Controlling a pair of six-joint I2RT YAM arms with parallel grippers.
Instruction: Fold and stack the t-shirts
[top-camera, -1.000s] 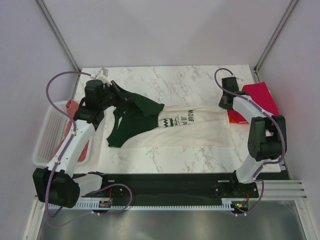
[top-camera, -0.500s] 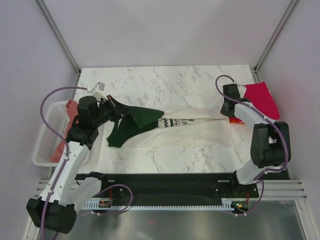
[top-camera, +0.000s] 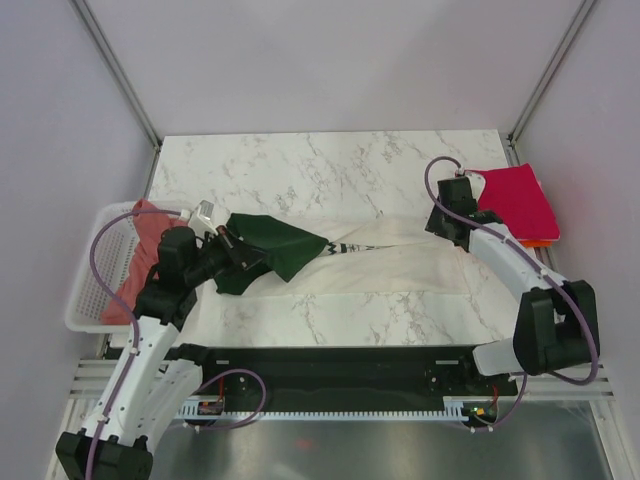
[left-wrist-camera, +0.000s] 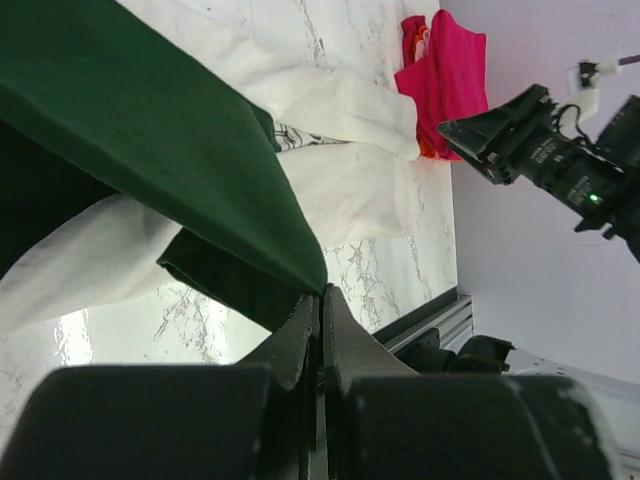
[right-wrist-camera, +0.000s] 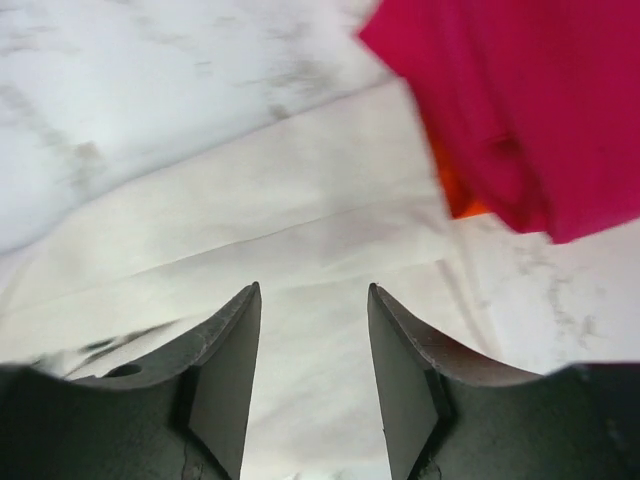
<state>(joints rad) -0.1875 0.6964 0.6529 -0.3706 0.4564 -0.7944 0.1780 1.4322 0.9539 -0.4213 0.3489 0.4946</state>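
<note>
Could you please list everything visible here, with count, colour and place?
Cream cloth t-shirt with dark green sleeves and black print: one, spread across the table's middle, far side partly folded over.
Magenta cloth t-shirt: one, folded, at the table's far right edge.
Orange cloth t-shirt: one, mostly hidden under the magenta one.
Salmon-pink cloth t-shirt: one, bunched in the basket.
White plastic lattice basket: one, at the table's left edge.
White marble-patterned table: one, under everything.
Left arm: one, white and black, jaws shut on the cream shirt's green sleeve.
Right arm: one, white and black, jaws open over the cream shirt's right end.
</note>
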